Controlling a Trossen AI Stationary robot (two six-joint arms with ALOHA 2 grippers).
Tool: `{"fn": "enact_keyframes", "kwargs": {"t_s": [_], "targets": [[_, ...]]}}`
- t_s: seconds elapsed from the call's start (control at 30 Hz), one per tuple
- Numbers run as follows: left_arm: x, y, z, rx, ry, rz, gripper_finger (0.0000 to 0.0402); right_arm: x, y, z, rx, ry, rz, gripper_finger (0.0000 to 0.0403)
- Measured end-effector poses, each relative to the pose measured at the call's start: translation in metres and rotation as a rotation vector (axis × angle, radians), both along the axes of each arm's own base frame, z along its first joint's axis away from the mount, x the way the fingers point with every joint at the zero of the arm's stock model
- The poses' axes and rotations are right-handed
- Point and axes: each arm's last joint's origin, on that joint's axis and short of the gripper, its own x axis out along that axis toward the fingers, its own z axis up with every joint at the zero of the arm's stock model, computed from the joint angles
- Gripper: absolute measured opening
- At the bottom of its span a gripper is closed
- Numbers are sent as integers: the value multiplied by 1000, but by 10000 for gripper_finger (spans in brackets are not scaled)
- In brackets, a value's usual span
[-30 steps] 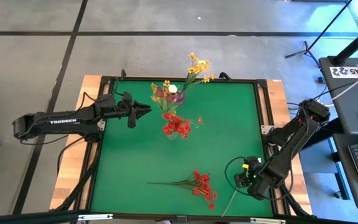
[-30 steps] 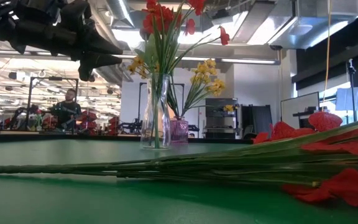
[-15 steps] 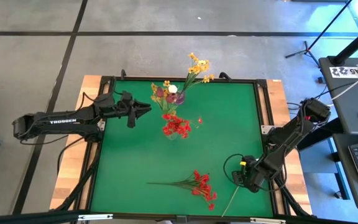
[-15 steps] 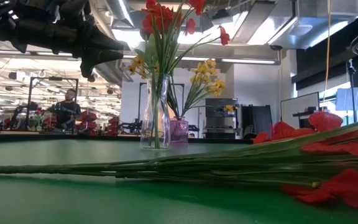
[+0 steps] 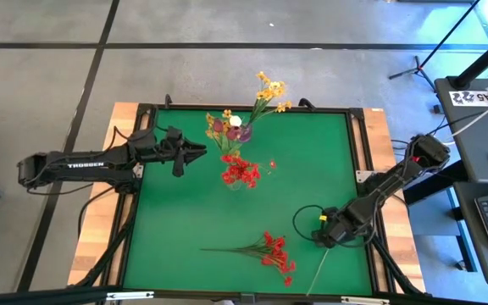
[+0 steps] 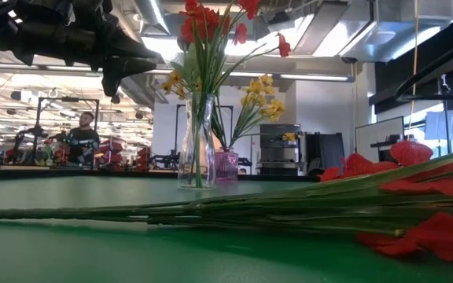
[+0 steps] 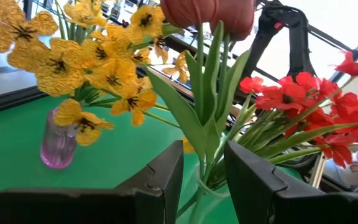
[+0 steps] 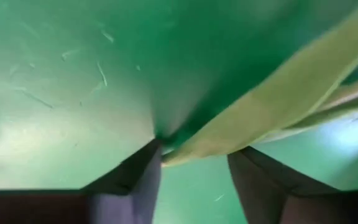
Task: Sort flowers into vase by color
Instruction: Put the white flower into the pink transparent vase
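Observation:
A clear vase (image 5: 234,180) holds red flowers (image 5: 241,172); behind it, a purple vase (image 6: 226,166) holds yellow-orange sprays (image 5: 269,89), with dark red-pink and white buds (image 5: 235,121) close by. A red spray (image 5: 271,252) lies on its side near the table's near edge. A pale green stem (image 5: 318,271) lies to its right. My right gripper (image 5: 318,240) is open and low over the table; in the right wrist view its fingers (image 8: 148,168) stand on either side of that stem's end (image 8: 185,146). My left gripper (image 5: 200,151) is open, held level left of the vases, facing the stems (image 7: 207,124).
The green table (image 5: 185,212) has a raised dark frame (image 5: 358,144) around it. A loop of cable (image 5: 302,222) hangs beside my right gripper. In the low view, the lying red spray's stems (image 6: 211,211) stretch across the foreground, and a person (image 6: 81,137) sits far behind the table.
My right gripper has moved toward the table's left, and a little toward its far edge, staying near the end of the pale stem. The flowers and vases have kept their places.

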Motion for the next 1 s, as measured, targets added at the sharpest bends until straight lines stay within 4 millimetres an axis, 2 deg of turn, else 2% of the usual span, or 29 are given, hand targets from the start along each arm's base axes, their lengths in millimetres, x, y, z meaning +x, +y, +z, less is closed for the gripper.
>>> {"fn": "enact_keyframes", "kwargs": {"t_s": [0.2,0.4,0.67,0.83,1.0], "targets": [[1,-3,0,-1,0,-15,112,5,-4,2,14,-27,94,89],[1,-4,0,-7,0,-22,112,20,2,15,-65,-194,143,12],[1,-4,0,-28,-4,-20,112,32,5,36,-167,-298,226,8],[1,-4,0,-28,-4,-20,112,38,4,64,-378,-341,270,8],[-1,-4,5,-15,-44,-21,112,49,4,93,-580,-489,355,4]]}}
